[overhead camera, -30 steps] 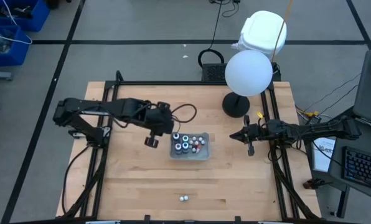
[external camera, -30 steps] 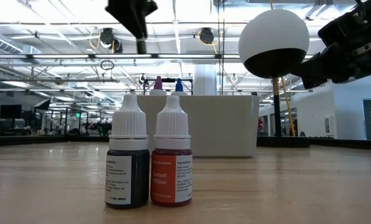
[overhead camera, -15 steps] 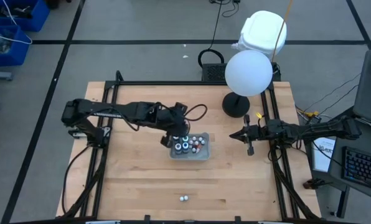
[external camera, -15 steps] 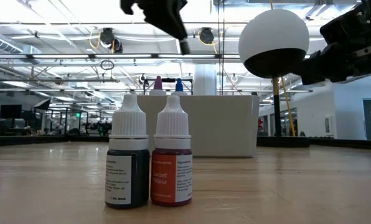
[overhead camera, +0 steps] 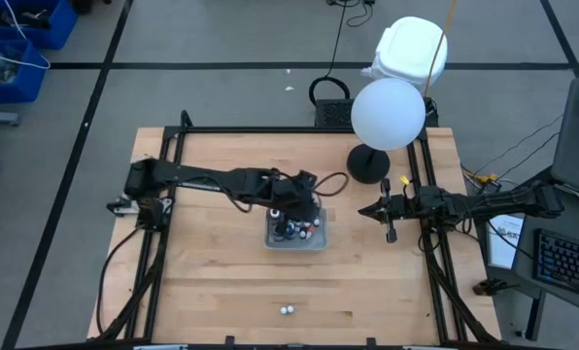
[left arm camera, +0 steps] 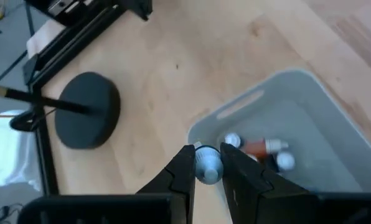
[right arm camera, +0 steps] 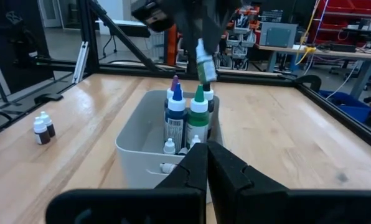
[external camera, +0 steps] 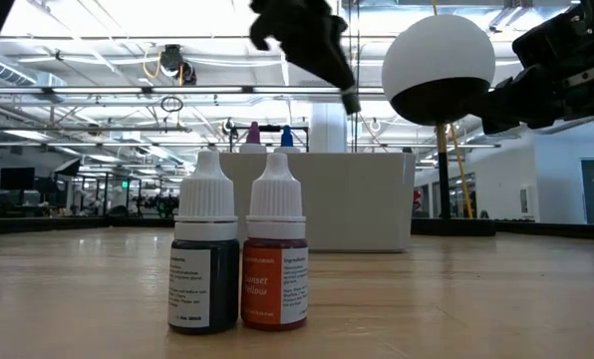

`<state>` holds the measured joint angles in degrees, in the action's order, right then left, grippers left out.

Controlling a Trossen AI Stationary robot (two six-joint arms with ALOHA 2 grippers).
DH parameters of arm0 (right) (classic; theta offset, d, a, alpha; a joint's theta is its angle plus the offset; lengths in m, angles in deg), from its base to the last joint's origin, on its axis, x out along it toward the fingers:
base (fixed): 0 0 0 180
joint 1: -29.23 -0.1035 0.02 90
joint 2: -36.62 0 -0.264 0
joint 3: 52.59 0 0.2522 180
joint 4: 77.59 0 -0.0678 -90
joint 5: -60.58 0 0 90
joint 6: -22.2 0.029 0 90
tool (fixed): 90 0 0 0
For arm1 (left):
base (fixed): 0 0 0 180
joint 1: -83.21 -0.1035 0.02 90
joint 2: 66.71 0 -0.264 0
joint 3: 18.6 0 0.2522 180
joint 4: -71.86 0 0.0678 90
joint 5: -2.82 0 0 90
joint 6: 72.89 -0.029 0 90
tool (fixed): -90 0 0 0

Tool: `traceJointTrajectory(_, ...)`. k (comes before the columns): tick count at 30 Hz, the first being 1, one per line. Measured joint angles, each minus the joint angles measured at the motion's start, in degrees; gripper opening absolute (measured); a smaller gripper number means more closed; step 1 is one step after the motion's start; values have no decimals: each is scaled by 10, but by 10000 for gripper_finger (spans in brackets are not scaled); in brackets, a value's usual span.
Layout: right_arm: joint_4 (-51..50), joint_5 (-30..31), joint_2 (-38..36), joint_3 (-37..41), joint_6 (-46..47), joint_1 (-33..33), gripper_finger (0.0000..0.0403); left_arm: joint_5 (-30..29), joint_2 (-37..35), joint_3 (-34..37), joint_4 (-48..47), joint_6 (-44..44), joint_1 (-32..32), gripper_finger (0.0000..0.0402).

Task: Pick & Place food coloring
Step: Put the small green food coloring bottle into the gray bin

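Above the tray [overhead camera: 296, 240], the left gripper [left arm camera: 205, 167] clasps a green food coloring bottle [right arm camera: 203, 66] that could clip the upright bottles [right arm camera: 185, 115] below and topple them, while the right gripper [overhead camera: 364, 213] waits clenched well beside the tray.

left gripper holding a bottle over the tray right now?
Yes. In the right wrist view the left gripper hangs above the tray with a white-tipped bottle clamped between its fingers.

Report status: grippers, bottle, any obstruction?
Left gripper shut on white-capped bottle, held above tray. Right gripper shut, empty, parked table's right. Two bottles near front edge. Nothing blocking.
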<state>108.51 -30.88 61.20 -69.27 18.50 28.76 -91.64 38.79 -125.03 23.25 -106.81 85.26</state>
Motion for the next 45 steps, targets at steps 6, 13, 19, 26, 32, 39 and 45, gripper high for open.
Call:
traceJointTrajectory(6,0,-1,0,0,0,0,0,17,83,-98,-56,0,18,65)
traceJointTrajectory(13,-4,-1,0,0,-4,0,0,39,147,-131,-96,-16,26,65)
traceJointTrajectory(19,-4,-1,0,0,-5,0,0,47,167,-131,-87,-14,22,65)
traceJointTrajectory(26,0,-1,0,0,-5,0,0,47,197,-130,-92,-8,12,65)
traceJointTrajectory(32,2,-1,0,0,-5,0,0,44,220,-130,-98,-6,3,65)
traceJointTrajectory(39,1,-1,0,0,-5,0,0,45,234,-130,-91,-1,-2,65)
traceJointTrajectory(45,0,-1,0,0,-5,0,0,44,242,-130,-87,0,-5,66)
